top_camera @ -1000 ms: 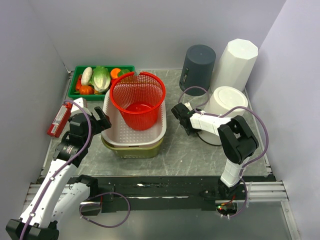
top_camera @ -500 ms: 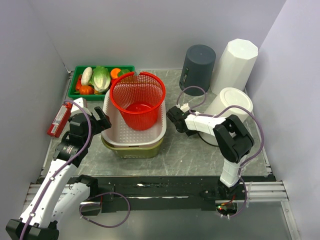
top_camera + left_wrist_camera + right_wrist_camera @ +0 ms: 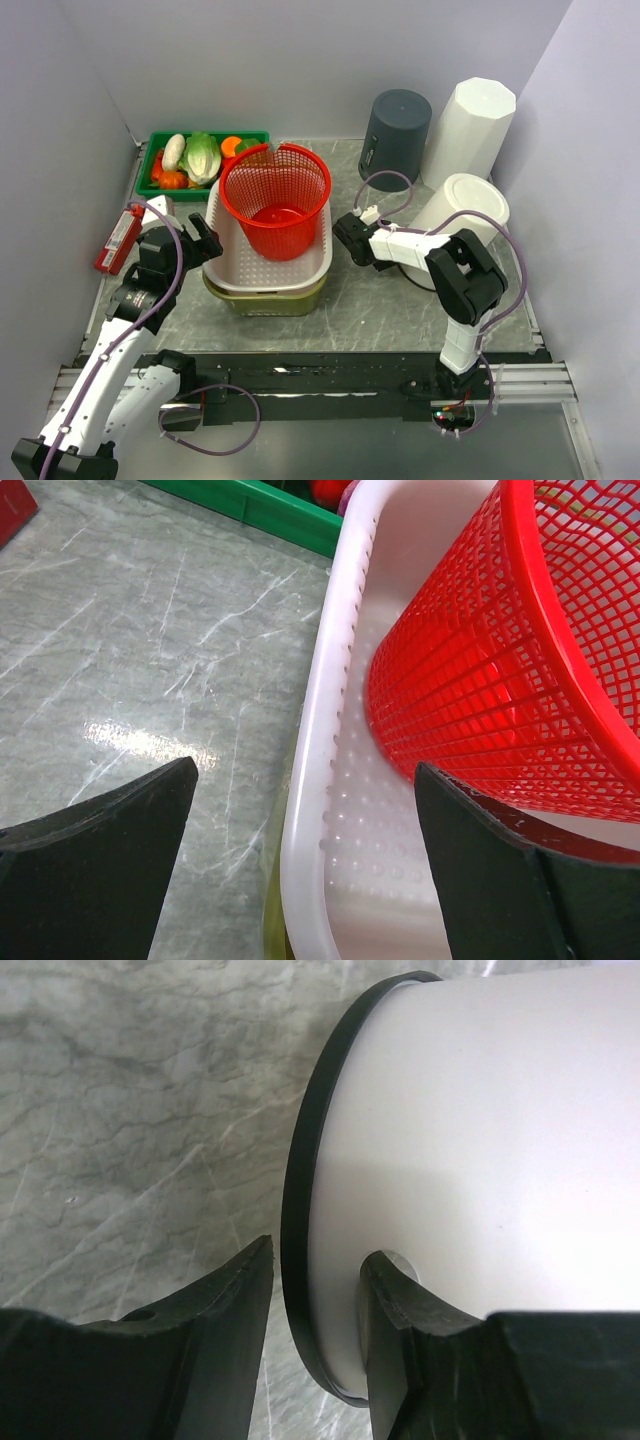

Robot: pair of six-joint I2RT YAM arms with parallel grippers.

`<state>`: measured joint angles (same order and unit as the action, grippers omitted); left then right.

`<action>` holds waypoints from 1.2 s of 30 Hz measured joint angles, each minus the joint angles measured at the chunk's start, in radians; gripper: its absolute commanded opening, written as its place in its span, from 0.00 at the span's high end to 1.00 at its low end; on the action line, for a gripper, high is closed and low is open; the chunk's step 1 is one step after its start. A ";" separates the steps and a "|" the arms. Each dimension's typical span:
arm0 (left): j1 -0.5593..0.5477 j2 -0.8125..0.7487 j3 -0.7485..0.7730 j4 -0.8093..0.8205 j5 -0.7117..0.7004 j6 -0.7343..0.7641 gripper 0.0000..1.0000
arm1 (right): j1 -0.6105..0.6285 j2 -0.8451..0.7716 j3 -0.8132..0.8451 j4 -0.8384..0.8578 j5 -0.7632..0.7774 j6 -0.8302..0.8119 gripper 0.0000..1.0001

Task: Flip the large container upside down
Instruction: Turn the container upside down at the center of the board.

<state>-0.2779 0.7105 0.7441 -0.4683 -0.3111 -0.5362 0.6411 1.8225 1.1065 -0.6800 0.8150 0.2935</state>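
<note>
status: the large container (image 3: 465, 200) lies tilted near the right edge of the table (image 3: 370, 300). its base faces the far right corner and its black rim (image 3: 295, 1210) faces the table middle. it is not yet inverted.

change: over the last second the right gripper (image 3: 349, 239) has travelled a short way toward the left edge. the container's base has swung slightly toward the right edge. judged effect: the rim is being drawn along, the tilt is increasing, and the turn is in progress.

right gripper: jaws partly closed across the rim, one finger on each side of the wall. the grip is judged to be holding.

left gripper (image 3: 205, 240): unchanged. jaws fully spread, holding nothing, astride the rim of the white basket (image 3: 225, 268) near the left edge.
</note>
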 measured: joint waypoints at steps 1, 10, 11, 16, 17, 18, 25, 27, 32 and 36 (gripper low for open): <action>0.000 0.000 0.000 0.000 0.000 0.000 0.04 | 0.000 0.001 0.000 0.001 -0.008 -0.008 0.56; 0.000 0.000 0.000 0.000 0.000 0.000 0.04 | 0.006 0.032 0.000 0.002 -0.030 -0.079 0.55; 0.000 0.000 0.000 0.000 0.000 0.000 0.04 | 0.008 0.030 0.000 0.003 -0.023 -0.081 0.55; 0.000 0.000 0.000 0.000 0.000 0.000 0.04 | 0.018 0.008 -0.012 0.036 -0.023 -0.113 0.55; 0.000 0.000 0.000 0.000 0.000 0.000 0.04 | 0.018 0.008 -0.012 0.037 -0.028 -0.113 0.56; 0.000 0.000 0.000 0.000 0.000 0.000 0.04 | 0.018 0.009 -0.011 0.036 -0.037 -0.108 0.56; 0.000 0.000 0.000 0.000 0.000 0.000 0.04 | 0.018 0.002 -0.013 0.038 -0.051 -0.034 0.56; 0.000 0.000 0.000 0.000 0.000 0.000 0.04 | 0.018 -0.006 -0.013 0.036 -0.034 -0.010 0.56; 0.000 0.000 0.000 0.000 0.000 0.000 0.04 | 0.018 -0.044 -0.017 0.060 -0.022 -0.003 0.56; 0.000 0.000 0.000 0.000 0.000 0.000 0.04 | 0.018 -0.050 -0.016 0.077 -0.037 -0.026 0.57</action>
<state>-0.2779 0.7101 0.7441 -0.4683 -0.3111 -0.5362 0.6590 1.7729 1.0901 -0.6025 0.7784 0.2672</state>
